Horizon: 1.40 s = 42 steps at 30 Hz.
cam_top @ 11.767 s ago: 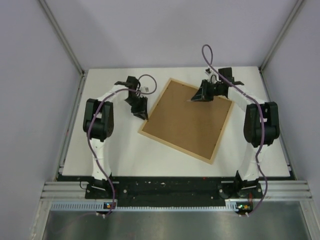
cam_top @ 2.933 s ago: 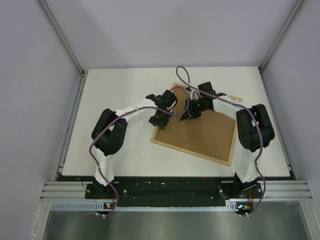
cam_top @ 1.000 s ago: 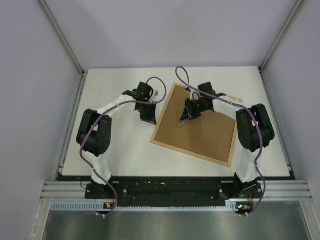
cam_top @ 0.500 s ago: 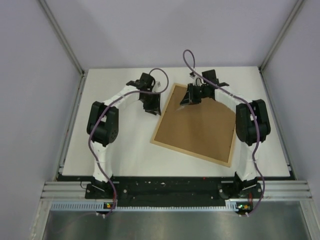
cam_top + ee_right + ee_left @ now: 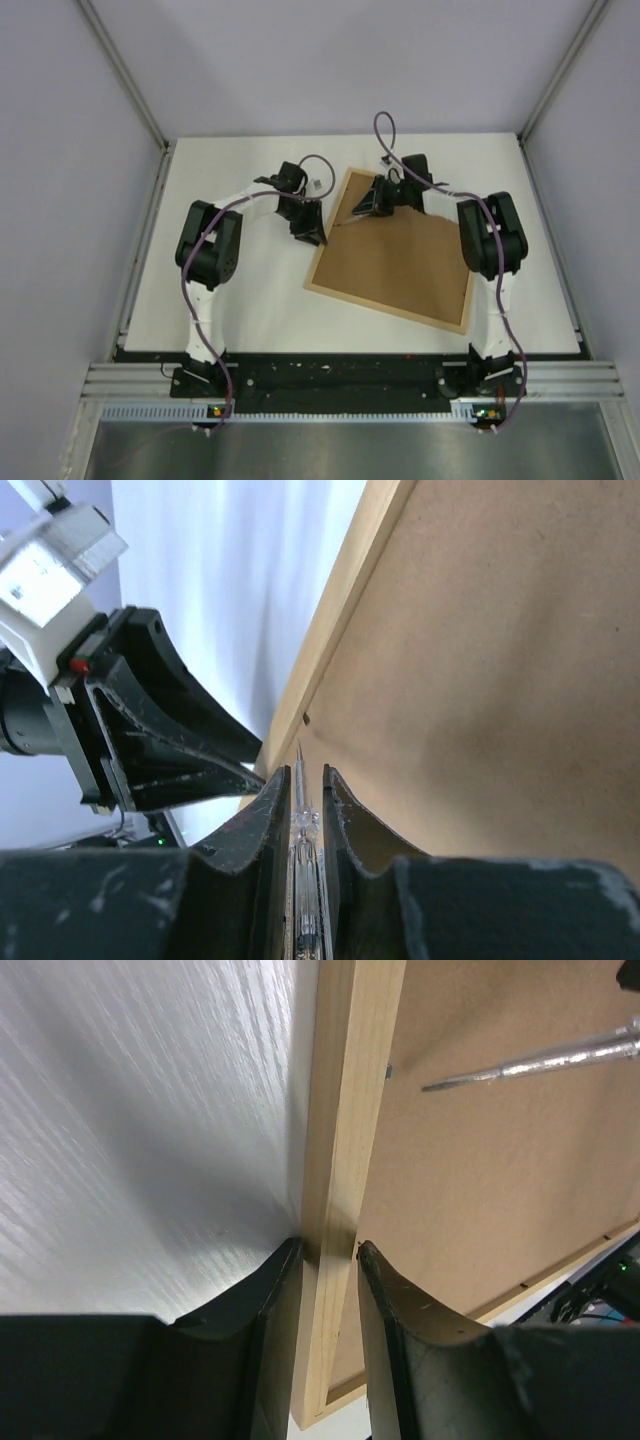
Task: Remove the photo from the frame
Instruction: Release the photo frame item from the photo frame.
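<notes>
The frame point(image 5: 380, 308) lies face down on the white table, its plain brown backing board point(image 5: 400, 260) filling it. The photo is hidden under that board. My left gripper point(image 5: 310, 232) sits on the frame's left side. In the left wrist view its fingers point(image 5: 385, 1295) straddle the light-wood rail point(image 5: 345, 1110) and touch both faces of it. My right gripper point(image 5: 362, 208) hovers over the board's upper left, shut on a clear-handled screwdriver point(image 5: 303, 850). Its metal tip points at a small tab point(image 5: 304, 718) by the left rail.
The screwdriver shaft point(image 5: 540, 1058) shows over the board in the left wrist view, close to a metal tab point(image 5: 388, 1070). The left gripper's body point(image 5: 170, 740) stands just beside the screwdriver tip. Grey walls and aluminium posts point(image 5: 130, 90) enclose the table point(image 5: 230, 300).
The left gripper was already at the frame's left rail and now straddles it. The right gripper swung with the screwdriver toward the frame's upper-left edge. The frame has shifted to the right.
</notes>
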{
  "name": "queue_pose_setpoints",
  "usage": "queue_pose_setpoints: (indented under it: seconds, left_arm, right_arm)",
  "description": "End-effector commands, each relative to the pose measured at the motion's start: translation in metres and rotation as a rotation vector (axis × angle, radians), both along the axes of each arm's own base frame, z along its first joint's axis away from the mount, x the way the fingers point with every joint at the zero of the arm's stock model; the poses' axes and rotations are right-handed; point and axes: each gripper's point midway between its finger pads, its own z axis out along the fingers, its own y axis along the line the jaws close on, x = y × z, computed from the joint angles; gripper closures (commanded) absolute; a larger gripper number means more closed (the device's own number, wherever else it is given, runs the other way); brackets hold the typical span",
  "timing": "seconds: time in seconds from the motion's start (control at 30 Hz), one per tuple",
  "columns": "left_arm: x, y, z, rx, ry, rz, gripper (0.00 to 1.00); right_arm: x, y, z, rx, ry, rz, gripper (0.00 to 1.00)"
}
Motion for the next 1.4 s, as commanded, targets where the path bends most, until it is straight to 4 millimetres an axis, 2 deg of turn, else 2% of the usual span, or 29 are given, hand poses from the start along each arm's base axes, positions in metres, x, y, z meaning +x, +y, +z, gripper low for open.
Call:
queue_pose_setpoints:
  seconds: [0.0, 0.17, 0.4, 0.8, 1.03, 1.37]
  left_arm:
    - [-0.011, -0.022, 0.028, -0.114, -0.048, -0.027, 0.66]
    - [-0.011, -0.024, 0.035, -0.116, -0.078, -0.003, 0.67]
    - [-0.007, -0.016, 0.028, -0.054, -0.084, 0.04, 0.66]
    - [-0.004, -0.01, 0.022, -0.007, -0.098, 0.068, 0.67]
    - [-0.004, -0.011, 0.021, 0.0, -0.102, 0.065, 0.67]
    - [-0.009, -0.021, 0.026, 0.0, -0.123, 0.035, 0.67]
  right_arm:
    - [0.01, 0.007, 0.005, 0.082, -0.034, -0.021, 1.0]
    - [0.004, 0.002, -0.008, 0.057, -0.008, -0.03, 1.0]
    - [-0.006, -0.01, -0.017, 0.026, 0.006, -0.046, 1.0]
    - [-0.009, -0.023, -0.021, 0.009, 0.023, -0.086, 1.0]
    - [-0.014, -0.024, -0.023, 0.01, 0.057, -0.092, 1.0]
    - [-0.01, -0.022, -0.042, 0.012, 0.13, -0.134, 1.0]
